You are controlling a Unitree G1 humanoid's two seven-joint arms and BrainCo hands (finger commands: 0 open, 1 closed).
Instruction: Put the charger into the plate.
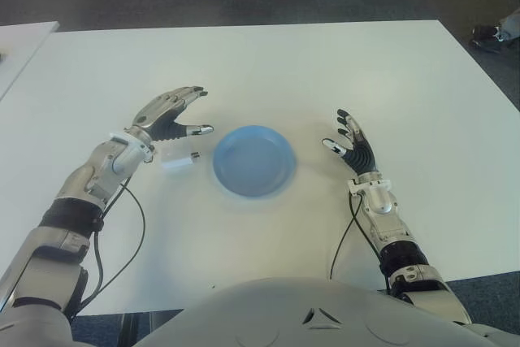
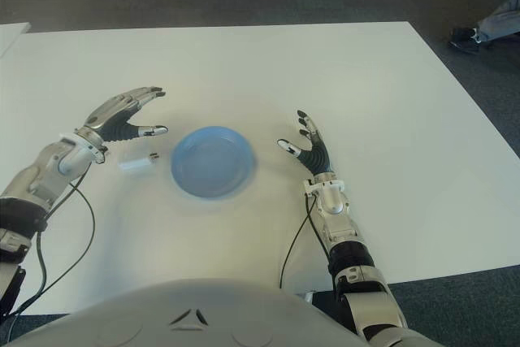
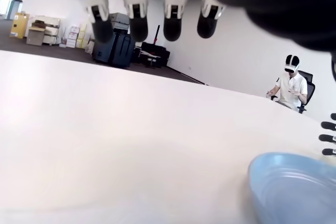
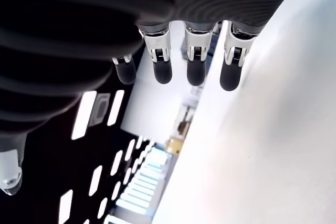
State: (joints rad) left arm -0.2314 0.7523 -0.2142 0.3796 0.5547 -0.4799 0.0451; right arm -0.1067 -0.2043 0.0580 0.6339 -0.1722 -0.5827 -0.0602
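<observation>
Charger on bench, outside plate; both hands empty.

Item: white charger (image 1: 179, 160) lying flat on the white bench (image 1: 268, 71), just under the released, spread fingers (image 1: 188, 97) of the left hand (image 1: 166, 115), beside the blue plate (image 1: 254, 160) on its left. Right hand (image 1: 351, 142) shows to the plate's right, fingers (image 4: 195, 62) extended, grasping nothing. Seated person (image 3: 290, 85) beyond the bench.

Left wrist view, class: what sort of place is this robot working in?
Probably a robotics lab or office workspace: a large white table, stacked boxes and black equipment cases along the far wall, and a seated person wearing a headset.
</observation>
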